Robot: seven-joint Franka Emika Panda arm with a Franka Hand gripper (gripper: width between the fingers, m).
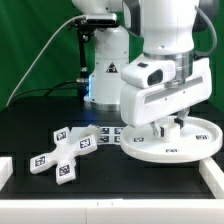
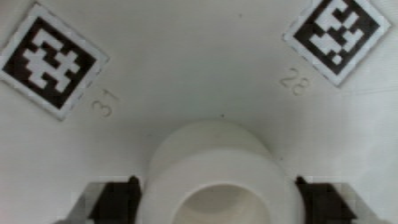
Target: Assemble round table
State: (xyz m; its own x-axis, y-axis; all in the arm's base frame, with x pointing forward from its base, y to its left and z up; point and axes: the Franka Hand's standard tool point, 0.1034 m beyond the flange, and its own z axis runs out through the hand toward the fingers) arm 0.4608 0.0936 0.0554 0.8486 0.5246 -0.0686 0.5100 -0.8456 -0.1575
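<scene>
Pincer fingers clamp the short post, upright on the round disc; the cross-shaped foot lies well apart. Black table underneath.

White Panda arm reaches down, wrist vertical; two-finger gripper w/ black pads closed round sth.
</scene>
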